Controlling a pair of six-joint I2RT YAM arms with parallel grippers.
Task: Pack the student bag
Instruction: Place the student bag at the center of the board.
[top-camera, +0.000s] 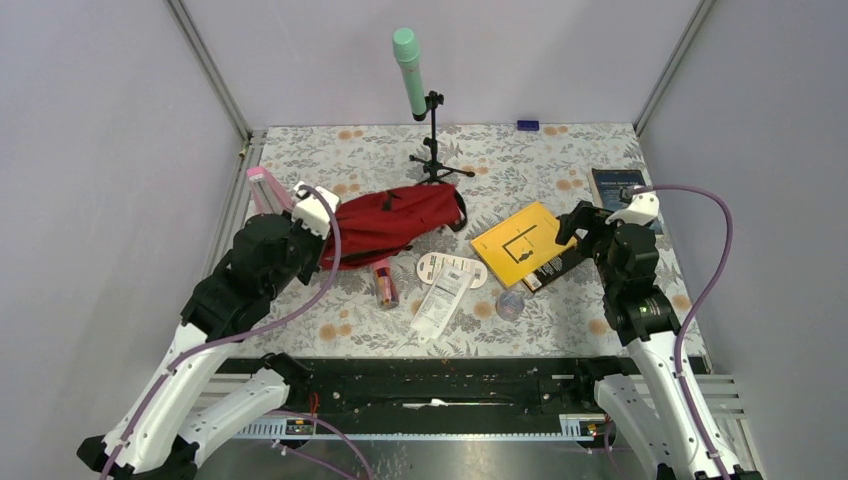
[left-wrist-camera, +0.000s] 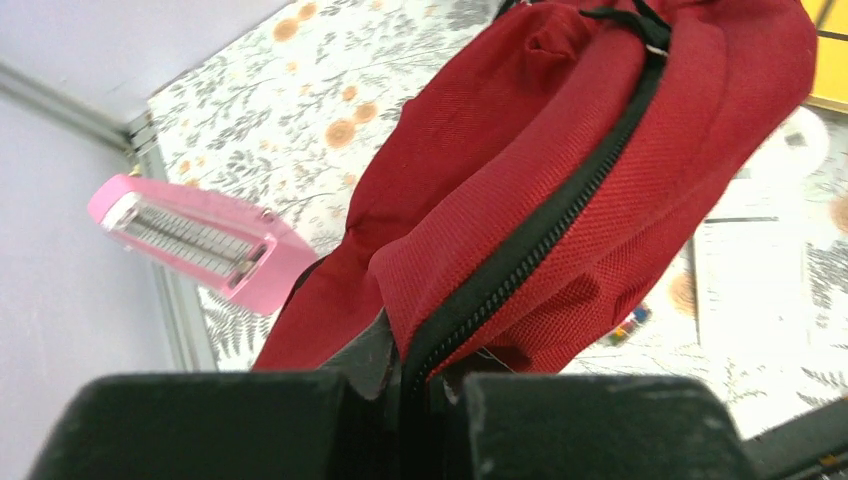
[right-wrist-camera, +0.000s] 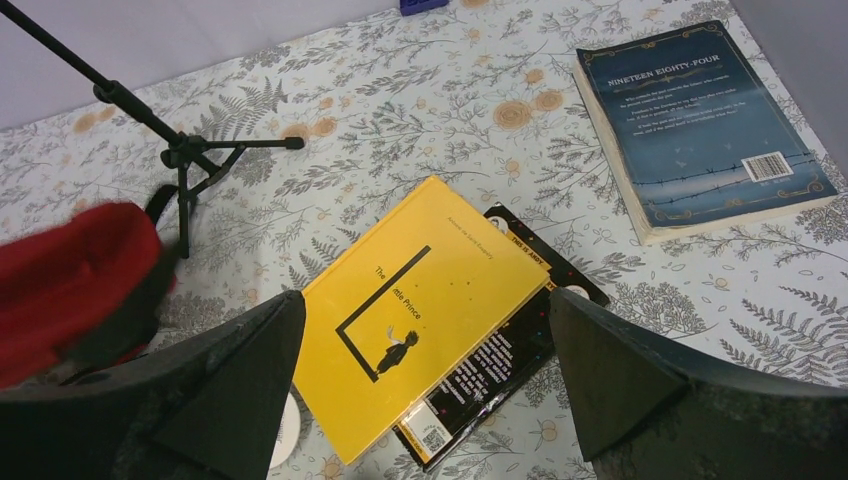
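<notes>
Left wrist view: the left gripper is clenched on the black zipper edge of the student bag, which is held up over the table toward its left edge. The right gripper hangs released, jaws wide, over the yellow book near the right edge. Opening the bag seems to be the step. Pull along the zipper line, not across it, and hold the fabric taut before bringing the book.
</notes>
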